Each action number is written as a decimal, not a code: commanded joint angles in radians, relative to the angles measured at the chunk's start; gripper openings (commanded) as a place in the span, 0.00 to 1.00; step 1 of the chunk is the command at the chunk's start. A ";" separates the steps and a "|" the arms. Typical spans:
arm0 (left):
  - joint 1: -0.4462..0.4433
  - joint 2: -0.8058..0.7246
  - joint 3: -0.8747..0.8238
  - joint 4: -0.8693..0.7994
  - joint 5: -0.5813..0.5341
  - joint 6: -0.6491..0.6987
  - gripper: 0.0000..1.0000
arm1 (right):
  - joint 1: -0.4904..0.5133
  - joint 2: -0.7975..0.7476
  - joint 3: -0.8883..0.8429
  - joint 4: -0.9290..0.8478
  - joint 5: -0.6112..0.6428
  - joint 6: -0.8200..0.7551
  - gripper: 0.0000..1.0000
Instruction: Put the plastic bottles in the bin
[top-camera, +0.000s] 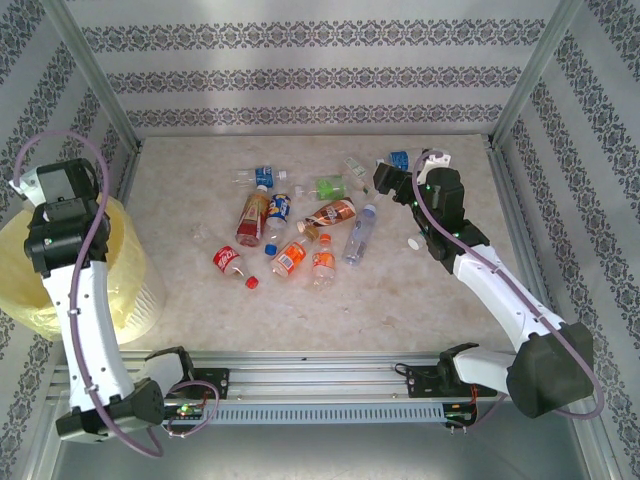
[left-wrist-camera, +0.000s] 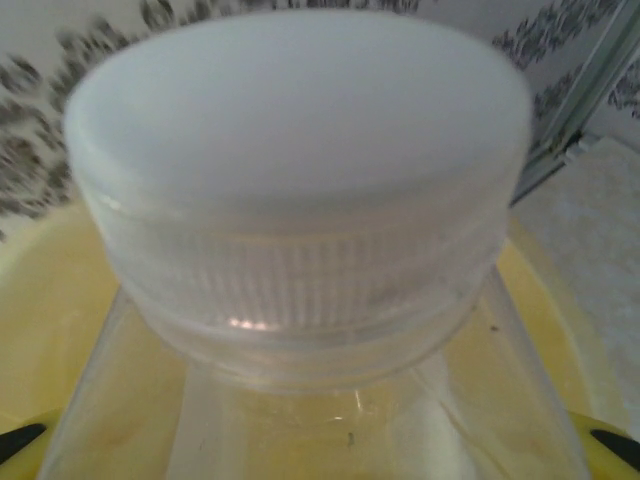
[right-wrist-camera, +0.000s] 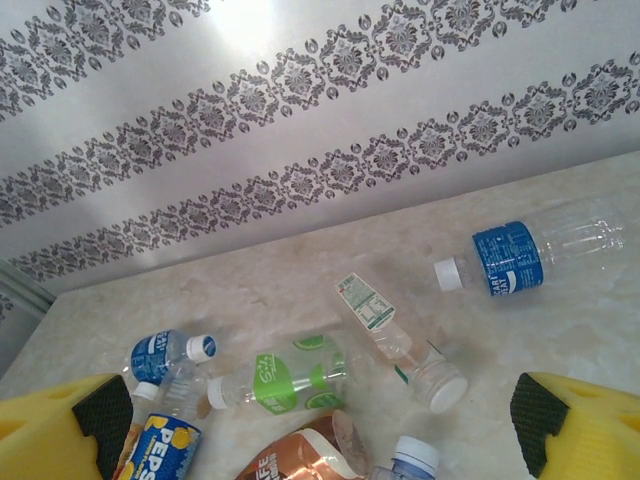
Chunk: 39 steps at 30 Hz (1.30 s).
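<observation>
White-capped bottle (left-wrist-camera: 300, 150) clamped in left tool (left-wrist-camera: 320, 445) over bin (left-wrist-camera: 50, 300); right tool (right-wrist-camera: 320, 425) wide open above bottles (right-wrist-camera: 290, 375).

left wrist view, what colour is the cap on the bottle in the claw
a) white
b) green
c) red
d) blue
a: the clear plastic bottle held in the left claw carries a white cap, and the yellow bin lies beneath it.
</observation>
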 joint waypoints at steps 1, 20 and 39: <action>0.031 0.032 -0.024 0.060 0.173 -0.050 0.43 | -0.001 0.000 0.035 -0.015 -0.018 -0.020 0.98; 0.076 0.170 -0.080 0.304 0.241 -0.135 0.41 | -0.001 -0.002 0.038 -0.043 -0.002 -0.035 0.98; 0.081 0.108 -0.150 0.196 0.131 -0.213 0.79 | 0.003 -0.016 0.036 -0.067 0.001 -0.047 0.98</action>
